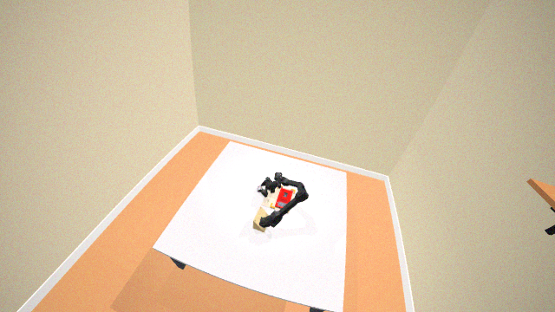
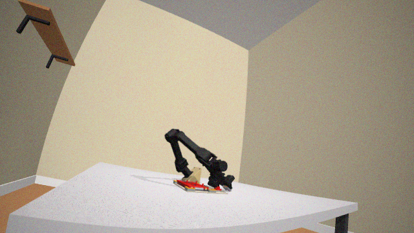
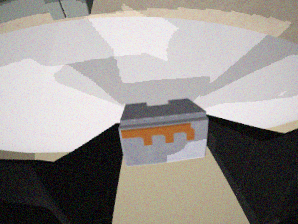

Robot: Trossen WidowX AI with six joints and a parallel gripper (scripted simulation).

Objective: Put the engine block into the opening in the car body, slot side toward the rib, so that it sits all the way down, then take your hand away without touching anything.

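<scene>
The engine block is grey with an orange band on its side and a notched slot in its dark top. It stands upright between the fingers in the wrist view. My gripper has its black fingers spread just wide of the block, one close along each side. The red car body lies flat under the arm, with the gripper low at its far end. The opening and the rib are hidden by the gripper, so how deep the block sits cannot be told.
A tan wedge stands by the arm's base, close to the car body. The arm arches over the car body. All of it stands on a white table.
</scene>
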